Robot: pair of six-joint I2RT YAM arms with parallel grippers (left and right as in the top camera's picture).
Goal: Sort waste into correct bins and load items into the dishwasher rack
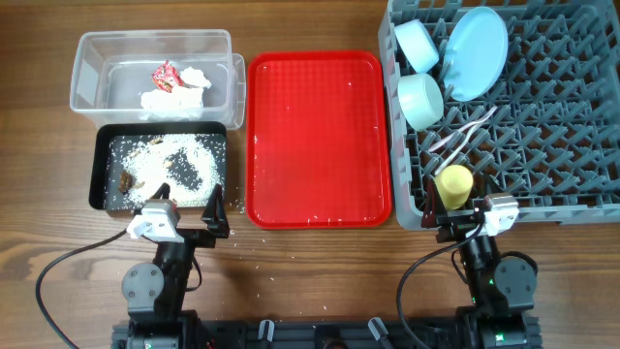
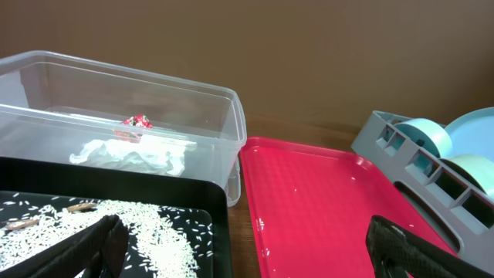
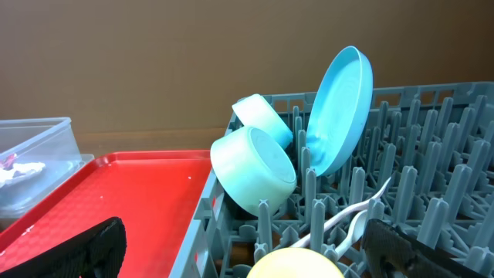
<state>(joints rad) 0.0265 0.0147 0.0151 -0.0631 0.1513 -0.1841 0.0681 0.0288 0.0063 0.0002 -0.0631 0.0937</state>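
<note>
The clear tub (image 1: 92, 58) holds white napkins (image 1: 174, 100) and a red wrapper (image 1: 166, 76); it also shows in the left wrist view (image 2: 224, 116). The black tray (image 1: 102, 165) holds rice grains (image 1: 184, 160) and brown scraps (image 1: 127, 178). The grey rack (image 1: 542, 126) holds the blue plate (image 1: 477, 53), two bowls (image 1: 418, 44) (image 1: 421, 99), a yellow cup (image 1: 453, 182) and white fork and spoon (image 1: 463, 136). My left gripper (image 1: 189, 218) is open and empty at the black tray's front edge. My right gripper (image 1: 460, 221) is open and empty above the rack's front edge, near the cup (image 3: 297, 264).
A flat red serving tray (image 1: 318, 136) lies between the bins and the rack, with a few grains on it. A few grains lie scattered on the wooden table near the left gripper. The rack's near wall (image 3: 224, 224) lies below the right gripper.
</note>
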